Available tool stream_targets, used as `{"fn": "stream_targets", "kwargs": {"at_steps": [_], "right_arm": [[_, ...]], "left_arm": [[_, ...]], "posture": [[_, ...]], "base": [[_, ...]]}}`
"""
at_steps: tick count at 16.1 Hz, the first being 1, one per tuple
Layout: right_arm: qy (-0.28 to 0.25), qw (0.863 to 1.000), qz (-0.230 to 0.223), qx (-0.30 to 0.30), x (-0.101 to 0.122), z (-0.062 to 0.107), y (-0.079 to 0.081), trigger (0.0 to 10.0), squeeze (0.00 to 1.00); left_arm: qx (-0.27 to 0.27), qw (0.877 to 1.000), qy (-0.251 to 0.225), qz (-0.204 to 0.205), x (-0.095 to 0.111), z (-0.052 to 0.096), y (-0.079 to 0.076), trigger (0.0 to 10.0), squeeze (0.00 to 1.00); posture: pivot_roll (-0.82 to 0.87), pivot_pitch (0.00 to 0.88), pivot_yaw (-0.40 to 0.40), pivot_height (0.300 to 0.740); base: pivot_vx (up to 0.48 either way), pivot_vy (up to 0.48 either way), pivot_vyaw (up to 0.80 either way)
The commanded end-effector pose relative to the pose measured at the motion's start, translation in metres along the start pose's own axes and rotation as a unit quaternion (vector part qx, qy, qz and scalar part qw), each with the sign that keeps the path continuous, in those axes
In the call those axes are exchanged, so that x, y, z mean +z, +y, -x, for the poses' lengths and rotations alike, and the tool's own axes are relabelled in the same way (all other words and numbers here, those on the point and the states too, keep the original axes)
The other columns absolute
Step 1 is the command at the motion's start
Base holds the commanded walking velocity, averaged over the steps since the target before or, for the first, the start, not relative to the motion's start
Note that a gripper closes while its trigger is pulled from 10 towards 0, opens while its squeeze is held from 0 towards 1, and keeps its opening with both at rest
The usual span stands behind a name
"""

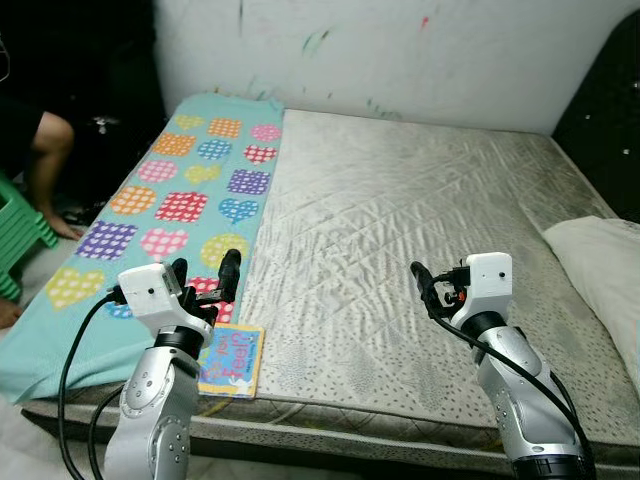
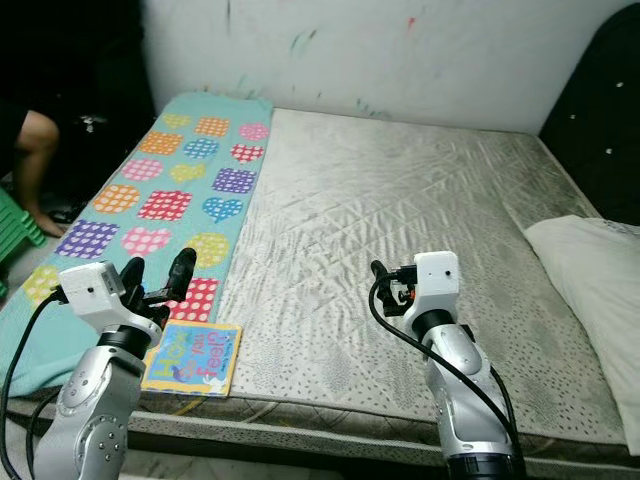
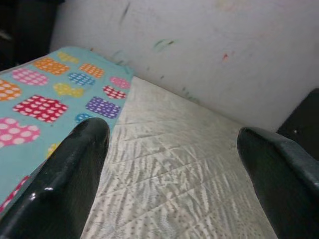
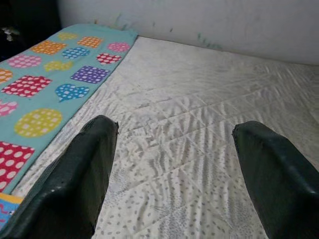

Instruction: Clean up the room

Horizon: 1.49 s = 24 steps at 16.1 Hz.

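A colourful children's book (image 1: 232,361) lies flat near the front edge of the bare grey mattress (image 1: 400,220), half on a teal blanket (image 1: 190,190) printed with dotted hearts and squares. My left gripper (image 1: 205,272) hovers open well above and behind the book, with nothing between its fingers (image 3: 65,184). My right gripper (image 1: 432,285) is held open over the front middle of the mattress, empty, well to the right of the book. A corner of the book (image 4: 5,209) shows in the right wrist view.
A white pillow (image 1: 605,270) lies at the mattress's right edge. A person's arm and leg (image 1: 40,150) are at the far left beside a green plastic stool (image 1: 20,235). A scribbled white wall (image 1: 400,50) runs behind the bed.
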State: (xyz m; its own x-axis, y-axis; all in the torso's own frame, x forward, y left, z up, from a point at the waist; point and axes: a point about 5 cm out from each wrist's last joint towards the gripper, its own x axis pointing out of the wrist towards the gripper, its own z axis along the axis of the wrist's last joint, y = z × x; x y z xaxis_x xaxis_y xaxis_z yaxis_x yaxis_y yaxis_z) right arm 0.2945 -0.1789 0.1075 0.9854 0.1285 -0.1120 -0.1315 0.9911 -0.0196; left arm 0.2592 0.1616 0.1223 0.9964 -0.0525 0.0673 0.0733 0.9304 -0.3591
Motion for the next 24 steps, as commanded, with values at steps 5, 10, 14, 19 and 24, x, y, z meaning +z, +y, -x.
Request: {"fn": "stream_targets", "kwargs": {"at_steps": [5,10,14,19,24], "right_arm": [[0.006,1.000,-0.003,-0.009,-0.0009,0.0009,-0.0051,10.0,0.00],[0.005,1.000,-0.001,-0.008,-0.0011,0.0009,-0.0049,10.0,0.00],[0.006,1.000,0.001,-0.007,-0.0016,0.0009,-0.0052,10.0,0.00],[0.006,1.000,0.004,-0.003,-0.0022,0.0005,-0.0052,10.0,0.00],[0.008,1.000,0.007,0.001,-0.0029,-0.0001,-0.0046,10.0,0.00]], "left_arm": [[0.008,1.000,0.008,-0.004,-0.0020,-0.0021,-0.0012,10.0,0.00],[0.006,1.000,0.006,0.004,-0.0019,-0.0031,-0.0025,10.0,0.00],[0.005,1.000,0.007,0.003,-0.0021,-0.0034,-0.0032,10.0,0.00],[0.005,1.000,0.001,0.003,-0.0014,-0.0029,-0.0030,10.0,0.00],[-0.012,1.000,-0.008,0.007,0.0007,-0.0019,-0.0059,10.0,0.00]], "posture": [[-0.04,0.000,-0.066,0.740],[-0.04,0.000,-0.067,0.740],[-0.04,0.000,-0.067,0.740],[-0.04,0.000,-0.070,0.740],[-0.04,0.000,-0.069,0.740]], "base": [[0.000,0.000,-0.75],[0.000,0.145,-0.26],[0.000,0.480,0.00],[0.000,0.285,0.00],[0.000,0.000,0.00]]}}
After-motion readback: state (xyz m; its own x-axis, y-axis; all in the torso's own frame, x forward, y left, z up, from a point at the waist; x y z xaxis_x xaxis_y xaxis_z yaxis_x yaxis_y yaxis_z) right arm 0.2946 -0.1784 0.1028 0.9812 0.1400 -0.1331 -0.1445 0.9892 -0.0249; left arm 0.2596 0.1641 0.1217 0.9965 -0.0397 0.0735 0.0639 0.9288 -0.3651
